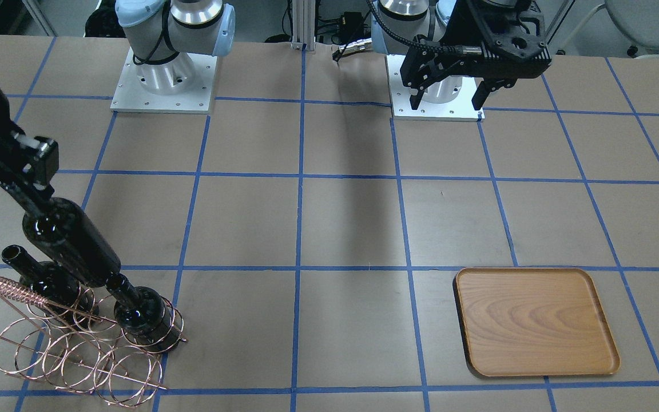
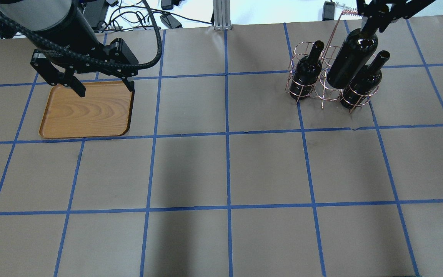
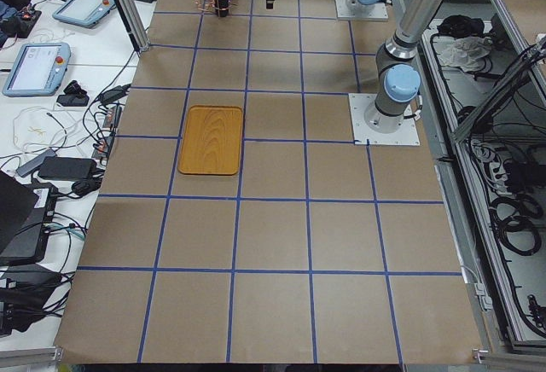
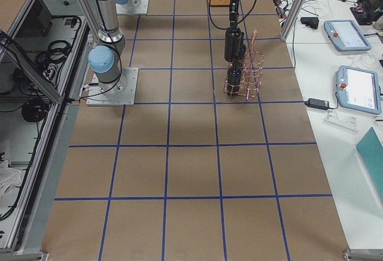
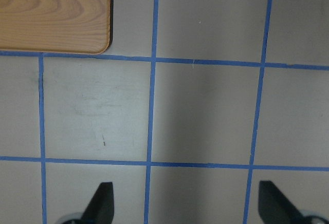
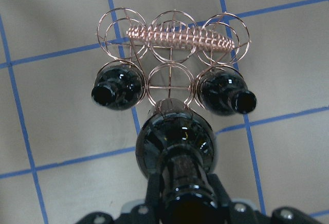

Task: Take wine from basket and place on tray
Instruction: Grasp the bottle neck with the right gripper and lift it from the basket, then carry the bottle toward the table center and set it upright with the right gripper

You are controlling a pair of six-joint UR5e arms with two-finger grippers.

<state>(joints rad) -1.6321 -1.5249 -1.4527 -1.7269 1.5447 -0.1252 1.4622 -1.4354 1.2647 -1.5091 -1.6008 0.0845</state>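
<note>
— Overhead exterior: where is the wine (image 2: 350,61)?
— Far right, raised over the basket (image 6: 180,36), neck clamped in the right end effector (image 2: 373,23); two other bottles (image 2: 305,73) (image 2: 362,84) stand in its loops.
— And the tray (image 2: 87,111)?
— Far left on the desk (image 2: 225,173); the left end effector (image 2: 105,89) hangs apart from it, jaws wide, empty.

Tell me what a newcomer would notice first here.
The dark bottle hangs by its neck from the right end effector, above the copper wire basket on the robot's right, where two more bottles stand in loops. Next comes the bare wooden tray far off on the left side, with the open left end effector hanging near it.
</note>
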